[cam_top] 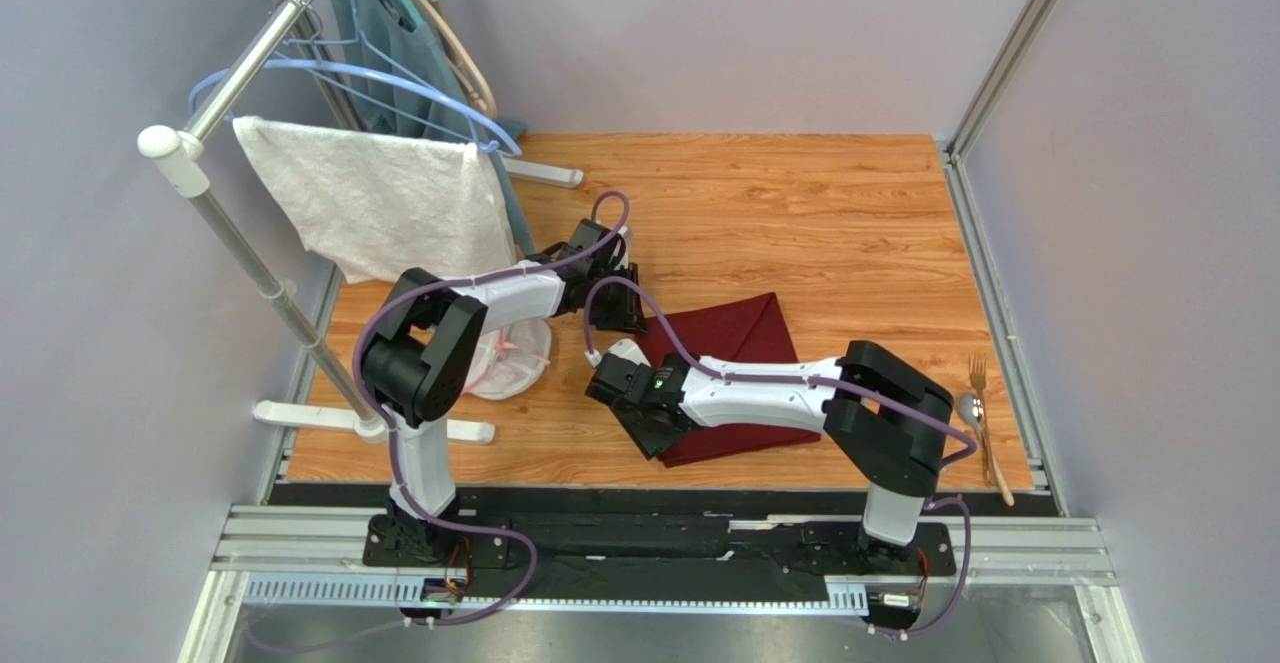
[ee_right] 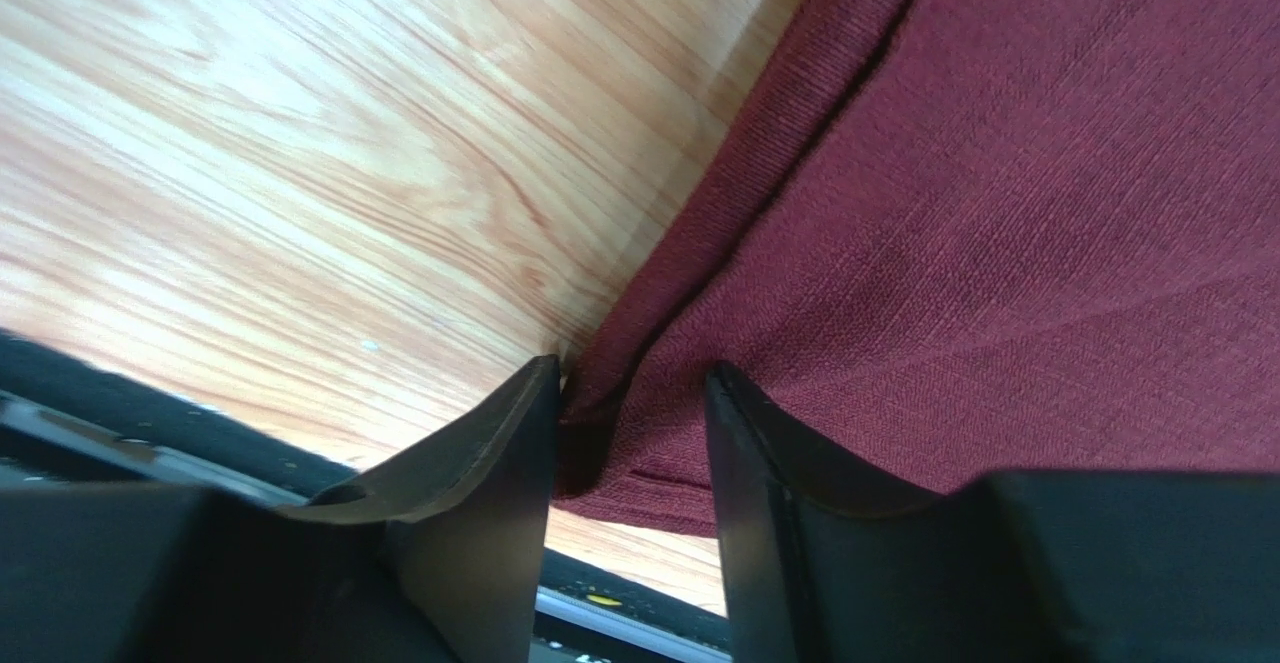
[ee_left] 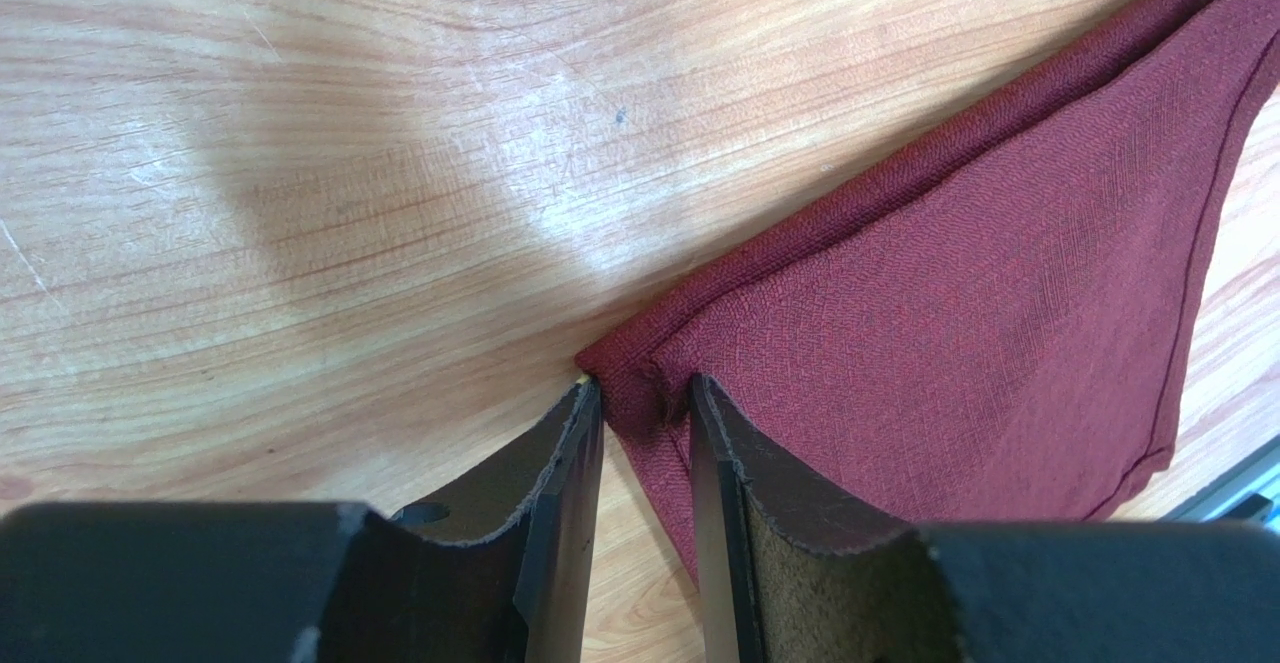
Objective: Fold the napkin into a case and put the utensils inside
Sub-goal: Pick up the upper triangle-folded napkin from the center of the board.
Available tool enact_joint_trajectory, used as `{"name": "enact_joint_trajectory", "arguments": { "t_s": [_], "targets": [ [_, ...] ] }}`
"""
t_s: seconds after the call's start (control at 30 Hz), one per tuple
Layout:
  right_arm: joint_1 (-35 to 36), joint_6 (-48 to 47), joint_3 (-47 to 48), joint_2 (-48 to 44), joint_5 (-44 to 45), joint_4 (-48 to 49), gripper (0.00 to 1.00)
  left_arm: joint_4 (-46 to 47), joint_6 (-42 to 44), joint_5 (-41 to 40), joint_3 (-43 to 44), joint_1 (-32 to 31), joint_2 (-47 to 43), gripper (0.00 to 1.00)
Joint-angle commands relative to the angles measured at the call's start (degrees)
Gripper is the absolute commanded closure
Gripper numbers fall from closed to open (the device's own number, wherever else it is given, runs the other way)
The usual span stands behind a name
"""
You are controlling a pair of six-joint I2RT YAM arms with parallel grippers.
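The maroon napkin (cam_top: 744, 336) lies partly folded on the wooden table, its flaps meeting in a point. My left gripper (cam_top: 619, 303) is at its far left corner. In the left wrist view the gripper (ee_left: 646, 393) is partly open around that hemmed corner of the napkin (ee_left: 962, 303). My right gripper (cam_top: 643, 426) is at the near left corner. In the right wrist view the gripper (ee_right: 631, 378) is closing on a bunched edge of the napkin (ee_right: 977, 213), by the table's front edge. The fork (cam_top: 978, 378) and spoon (cam_top: 972, 411) lie side by side at the table's right edge.
A white towel (cam_top: 383, 198) hangs on a drying rack (cam_top: 271, 288) at the left, with blue hangers (cam_top: 391, 78) behind it. A white cloth bundle (cam_top: 511, 363) sits under my left arm. The rack's foot (cam_top: 376, 423) lies along the near left of the table.
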Motion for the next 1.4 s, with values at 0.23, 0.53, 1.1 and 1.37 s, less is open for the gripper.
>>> {"name": "enact_joint_trajectory", "arguments": {
  "t_s": [0.23, 0.53, 1.1, 1.37],
  "targets": [
    [1.1, 1.1, -2.7, -0.5, 4.1, -1.2, 0.64, -0.3, 0.2, 0.4, -0.2, 0.2, 1.4, 0.64],
    [3.9, 0.6, 3.0, -1.3, 5.5, -6.7, 0.6, -1.0, -0.4, 0.4, -0.5, 0.2, 0.2, 0.53],
    [2.6, 4.4, -11.8, 0.3, -0.2, 6.6, 0.59, -2.6, 0.3, -0.2, -1.1, 0.2, -1.1, 0.43],
    [1.1, 5.3, -15.0, 0.5, -1.6, 10.9, 0.93, -2.5, 0.3, -0.8, -3.9, 0.3, -3.8, 0.38]
  ]
}}
